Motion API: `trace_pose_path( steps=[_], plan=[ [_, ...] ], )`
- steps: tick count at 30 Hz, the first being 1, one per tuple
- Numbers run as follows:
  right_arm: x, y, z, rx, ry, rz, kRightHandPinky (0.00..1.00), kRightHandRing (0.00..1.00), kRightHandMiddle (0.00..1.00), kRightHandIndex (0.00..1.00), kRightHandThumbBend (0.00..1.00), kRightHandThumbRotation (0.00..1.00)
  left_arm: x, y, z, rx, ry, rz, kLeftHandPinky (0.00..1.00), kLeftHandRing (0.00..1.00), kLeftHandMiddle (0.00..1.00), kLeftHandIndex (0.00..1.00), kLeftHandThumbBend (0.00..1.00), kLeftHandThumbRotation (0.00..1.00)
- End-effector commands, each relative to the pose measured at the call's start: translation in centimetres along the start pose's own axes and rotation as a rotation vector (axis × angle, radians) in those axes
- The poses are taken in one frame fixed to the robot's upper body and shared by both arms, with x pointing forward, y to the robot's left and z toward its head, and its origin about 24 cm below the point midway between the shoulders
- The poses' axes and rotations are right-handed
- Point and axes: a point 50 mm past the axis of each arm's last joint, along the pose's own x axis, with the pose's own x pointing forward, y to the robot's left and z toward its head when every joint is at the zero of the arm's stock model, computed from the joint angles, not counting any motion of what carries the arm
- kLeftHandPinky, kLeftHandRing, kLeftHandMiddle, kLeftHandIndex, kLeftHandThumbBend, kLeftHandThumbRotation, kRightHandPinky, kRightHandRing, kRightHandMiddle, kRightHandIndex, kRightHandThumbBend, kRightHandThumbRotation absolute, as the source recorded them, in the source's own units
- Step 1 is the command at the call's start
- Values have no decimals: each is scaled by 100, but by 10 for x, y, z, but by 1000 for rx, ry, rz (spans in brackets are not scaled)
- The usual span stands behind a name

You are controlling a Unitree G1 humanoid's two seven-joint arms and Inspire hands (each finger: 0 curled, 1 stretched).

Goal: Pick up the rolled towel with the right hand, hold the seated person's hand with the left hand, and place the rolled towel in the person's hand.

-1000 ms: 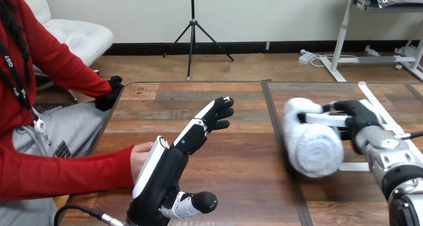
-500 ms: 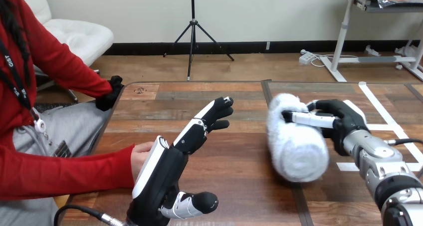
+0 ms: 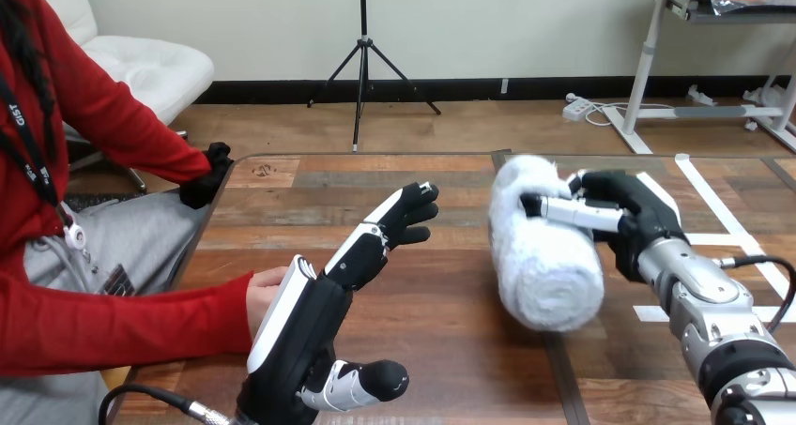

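Note:
The white rolled towel [image 3: 543, 247] hangs above the table right of the middle, gripped by my right hand [image 3: 627, 215], whose fingers curl round its far end. My left hand [image 3: 324, 298] stands at the lower left with its fingers straight and pointing up and right, thumb spread low. The person's hand [image 3: 264, 294] lies on the table just behind my left palm, mostly hidden by it. I cannot tell whether the two touch.
The wooden table [image 3: 422, 190] has a dark seam running down its middle and white tape lines [image 3: 713, 209] at the right. The person's red sleeve [image 3: 113, 326] lies along the table's left edge. The person's other hand, in a black glove [image 3: 205, 181], rests at the far left corner.
My right hand has carried the rolled towel leftward and slightly up, toward the table's middle. My left hand and the person's hand have stayed in place.

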Motion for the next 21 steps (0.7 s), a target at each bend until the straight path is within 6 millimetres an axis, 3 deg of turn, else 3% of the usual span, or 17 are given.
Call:
trace_pose_path(
  steps=[1,21],
  plan=[
    [3,-6,42,14,-203,-8,0,4,7,8,49,0,16,8,7,29,-82,13,83,89,92,91,100,89],
    [-8,-6,47,79,-379,77,1,4,8,7,42,0,14,9,7,18,-69,7,84,89,92,91,100,89]
  ],
)
